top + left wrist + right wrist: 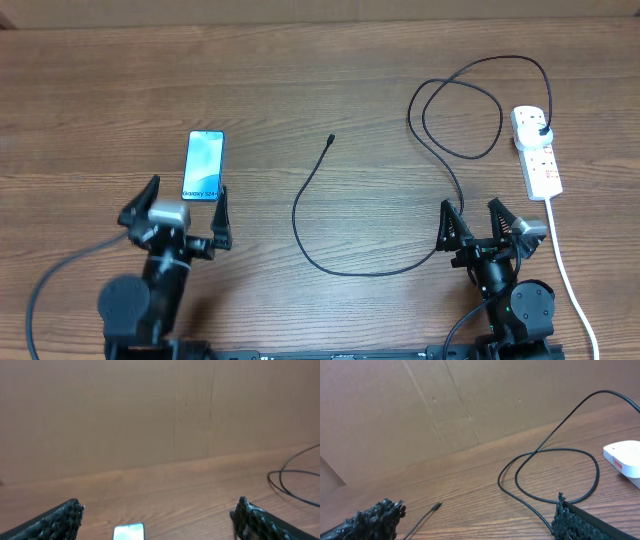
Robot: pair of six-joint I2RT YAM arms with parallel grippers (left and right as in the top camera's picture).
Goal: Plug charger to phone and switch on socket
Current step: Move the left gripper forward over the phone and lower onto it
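Wood-grain table (330, 60) fills the overhead view. The phone (204, 166) lies flat on the left side, screen up. The left gripper (188, 186) has its fingers spread wide on either side of the phone's near end and holds nothing. On the right, the white socket (538, 155) lies near the table's edge, and its thick white cord (565, 270) runs back toward the robot. The charger (300, 200) has its black plug (541, 130) sitting on the far end of the socket. From there the charger loops across the table, passes by the right gripper (469, 205) and curves round to its connector tip (331, 139), which lies bare on the wood well apart from the phone. The right gripper is also spread apart and empty.

From the left wrist, two black fingers (55, 522) stand far apart at the lower corners. The top edge of the phone (129, 532) shows between them at the bottom. A brown cardboard wall (150, 410) rises behind the table, and a bend of the charger (290, 472) shows at the right.

From the right wrist, the fingers (570, 520) are wide apart. The charger's loop (555, 450) lies ahead on the wood, the connector tip (437, 506) sits low on the left, and a corner of the socket (625, 457) shows at the right edge.
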